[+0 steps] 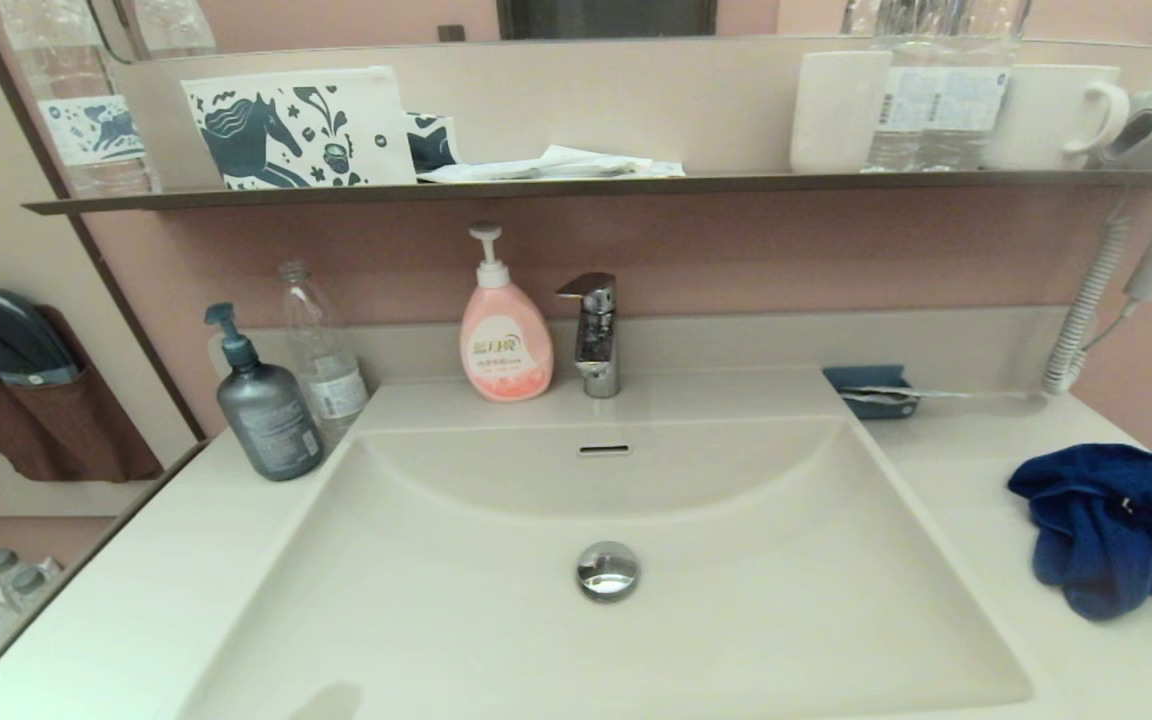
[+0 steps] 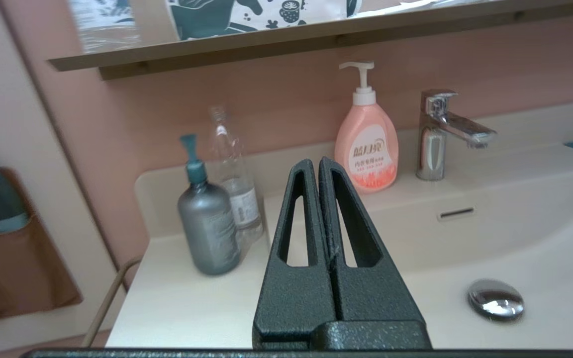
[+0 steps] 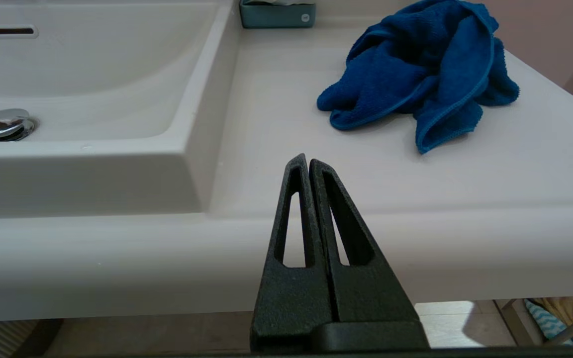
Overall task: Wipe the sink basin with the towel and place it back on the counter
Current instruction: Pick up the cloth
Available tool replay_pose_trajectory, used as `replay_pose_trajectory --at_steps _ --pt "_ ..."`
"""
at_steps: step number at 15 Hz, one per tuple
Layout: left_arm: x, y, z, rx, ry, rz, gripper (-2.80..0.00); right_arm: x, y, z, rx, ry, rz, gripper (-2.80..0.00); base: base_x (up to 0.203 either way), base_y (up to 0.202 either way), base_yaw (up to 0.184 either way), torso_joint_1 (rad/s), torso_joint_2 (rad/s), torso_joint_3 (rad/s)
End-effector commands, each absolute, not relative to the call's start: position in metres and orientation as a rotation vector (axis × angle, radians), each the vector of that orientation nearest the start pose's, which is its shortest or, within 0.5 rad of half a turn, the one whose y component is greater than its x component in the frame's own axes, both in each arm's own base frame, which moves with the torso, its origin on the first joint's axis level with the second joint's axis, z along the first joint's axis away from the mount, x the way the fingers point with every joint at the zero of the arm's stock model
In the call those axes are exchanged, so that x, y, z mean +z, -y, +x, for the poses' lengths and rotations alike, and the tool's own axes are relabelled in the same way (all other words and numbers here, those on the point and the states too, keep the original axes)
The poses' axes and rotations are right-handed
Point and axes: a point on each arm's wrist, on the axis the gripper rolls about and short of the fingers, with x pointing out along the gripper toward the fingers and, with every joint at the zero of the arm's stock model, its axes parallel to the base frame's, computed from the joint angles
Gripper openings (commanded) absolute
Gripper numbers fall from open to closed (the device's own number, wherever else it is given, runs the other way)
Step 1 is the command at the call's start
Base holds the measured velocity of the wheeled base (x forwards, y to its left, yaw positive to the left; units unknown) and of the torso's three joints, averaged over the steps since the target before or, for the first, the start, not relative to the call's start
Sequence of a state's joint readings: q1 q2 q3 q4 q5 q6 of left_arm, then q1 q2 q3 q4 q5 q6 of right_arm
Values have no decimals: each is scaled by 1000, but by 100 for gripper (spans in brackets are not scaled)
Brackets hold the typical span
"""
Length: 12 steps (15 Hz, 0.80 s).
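Note:
The dark blue towel [image 1: 1121, 545] lies crumpled on the cream counter [image 1: 976, 500] to the right of the sink basin [image 1: 496, 620]; the right wrist view shows the towel [image 3: 426, 84] beyond the counter's front edge. The basin holds only its chrome drain plug [image 1: 608, 570] and an overflow slot [image 1: 604, 450]. My right gripper [image 3: 307, 160] is shut and empty, held in front of the counter's front edge, short of the towel. My left gripper [image 2: 318, 162] is shut and empty, hovering near the basin's front left. Neither gripper shows in the head view.
A grey pump bottle [image 1: 264, 405] and a clear bottle [image 1: 321, 350] stand at the back left, a pink soap dispenser [image 1: 504, 335] and the tap [image 1: 594, 335] behind the basin. A teal tray [image 1: 871, 390] sits at the back right. A dark shelf [image 1: 576, 188] with cups hangs above; a hair dryer cord [image 1: 1086, 310] hangs right.

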State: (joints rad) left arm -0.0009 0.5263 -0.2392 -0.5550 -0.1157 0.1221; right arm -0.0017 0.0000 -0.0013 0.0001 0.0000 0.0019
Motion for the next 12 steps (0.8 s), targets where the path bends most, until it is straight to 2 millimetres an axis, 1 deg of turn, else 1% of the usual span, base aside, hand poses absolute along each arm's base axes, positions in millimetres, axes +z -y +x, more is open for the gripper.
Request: replay_pose_trajectory --at_steps 1,3,4,5,7,9,12 --pt "176 3 -20 -83 332 142 -280 76 0 -23 -2 1 3 -280 0 0 0 0 0 0" --pt "149 3 -38 -93 254 134 -280 76 0 -23 -2 2 2 -280 0 0 0 0 0 0" --pt "133 3 -42 -100 185 124 -280 76 0 -23 -2 0 2 -280 0 0 0 0 0 0" --pt "121 3 -42 -104 124 112 -280 76 0 -23 -2 2 2 -280 0 0 0 0 0 0" --pt "101 3 -33 -107 54 95 -280 76 0 -23 -2 2 2 -280 0 0 0 0 0 0" --pt "86 3 -26 -103 31 91 -280 76 0 -23 -2 2 2 -280 0 0 0 0 0 0" --pt "81 1 -24 -46 34 91 -280 76 0 -23 -2 2 2 -280 0 0 0 0 0 0"
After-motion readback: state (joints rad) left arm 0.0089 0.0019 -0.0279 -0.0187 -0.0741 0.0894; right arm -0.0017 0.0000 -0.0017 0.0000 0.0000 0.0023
